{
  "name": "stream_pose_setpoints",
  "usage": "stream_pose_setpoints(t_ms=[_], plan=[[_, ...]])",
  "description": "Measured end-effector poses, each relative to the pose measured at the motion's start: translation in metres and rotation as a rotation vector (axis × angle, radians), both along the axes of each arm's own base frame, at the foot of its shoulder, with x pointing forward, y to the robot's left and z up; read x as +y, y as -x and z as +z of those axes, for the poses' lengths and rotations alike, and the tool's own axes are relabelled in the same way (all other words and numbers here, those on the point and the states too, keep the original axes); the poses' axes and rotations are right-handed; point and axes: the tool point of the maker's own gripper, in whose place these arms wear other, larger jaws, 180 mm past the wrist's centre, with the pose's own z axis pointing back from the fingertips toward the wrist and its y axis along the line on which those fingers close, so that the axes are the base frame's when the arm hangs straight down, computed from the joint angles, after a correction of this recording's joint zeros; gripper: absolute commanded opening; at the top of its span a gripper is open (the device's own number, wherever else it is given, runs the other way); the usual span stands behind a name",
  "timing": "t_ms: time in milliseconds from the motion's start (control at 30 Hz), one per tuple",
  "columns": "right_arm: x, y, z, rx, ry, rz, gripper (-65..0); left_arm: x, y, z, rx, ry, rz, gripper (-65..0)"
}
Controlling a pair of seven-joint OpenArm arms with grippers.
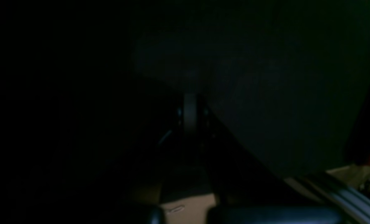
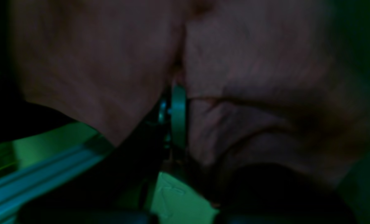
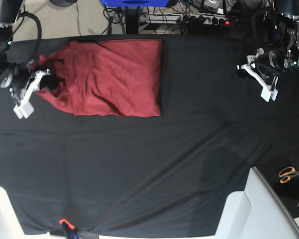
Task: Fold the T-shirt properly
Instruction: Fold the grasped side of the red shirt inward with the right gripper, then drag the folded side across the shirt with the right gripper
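The brick-red T-shirt (image 3: 114, 74) lies partly folded at the back left of the table, its right edge straight and its left side bunched. My right gripper (image 3: 44, 75) is at that bunched left edge, shut on a pinch of the cloth. In the right wrist view the red fabric (image 2: 265, 77) wraps both sides of the closed fingers (image 2: 178, 115). At the back right, my left gripper (image 3: 245, 67) hangs over the black table cloth, well away from the shirt. Its wrist view is very dark, with the fingers (image 1: 189, 115) together and nothing between them.
A black cloth (image 3: 149, 164) covers the whole table. Orange-handled scissors (image 3: 289, 173) lie off the table at the right. A white frame edge (image 3: 261, 199) runs along the front right. Cables and a power strip (image 3: 209, 19) sit behind the table.
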Motion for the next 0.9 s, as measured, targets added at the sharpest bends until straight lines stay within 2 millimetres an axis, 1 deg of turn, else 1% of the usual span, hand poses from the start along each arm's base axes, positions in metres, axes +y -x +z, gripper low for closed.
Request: stream_pose_setpoints(t_ms=[67,133,200,267,333,400,500,567,733,833,900], plan=[[0.0,-0.003,0.009,-0.029,0.023,0.016,-64.5,-0.002,0.003,0.003,-0.003,-0.004,-0.014,-65.0],[0.006,0.001,0.007,0.008,0.045,0.014,-64.5,-0.006,0.001,0.006,-0.013,-0.002,-0.024,-65.0],[0.024,0.004,0.007,0.038,0.038,0.015,-64.5,-0.008,-0.004,0.01,-0.033,-0.003,-0.033,-65.0],[0.043,0.004,0.011,0.049,0.028,0.011,-64.5,-0.004,-0.005,0.01,-0.035,-0.028,-0.042,-65.0],[0.059,-0.001,0.021,0.041,0.019,-0.003,-64.5,0.003,0.0,0.006,-0.011,-0.084,-0.066,-65.0],[0.075,-0.003,0.025,0.043,0.017,-0.014,-64.5,0.006,0.005,0.002,0.011,-0.121,-0.085,-65.0],[0.1,0.003,0.026,0.087,0.003,-0.028,-64.5,0.006,0.01,-0.004,0.03,-0.154,-0.104,-65.0],[0.114,0.008,0.025,0.118,-0.004,-0.031,-64.5,0.009,0.015,-0.006,0.042,-0.172,-0.112,-65.0],[0.136,0.008,0.024,0.154,-0.011,-0.043,-64.5,0.009,0.019,-0.004,0.04,-0.184,-0.124,-65.0],[0.142,0.007,0.022,0.16,-0.013,-0.086,-64.5,0.002,0.028,0.0,0.043,-0.191,-0.158,-65.0],[0.147,0.009,0.021,0.17,-0.01,-0.087,-64.5,-0.002,0.028,0.004,0.035,-0.197,-0.176,-65.0]])
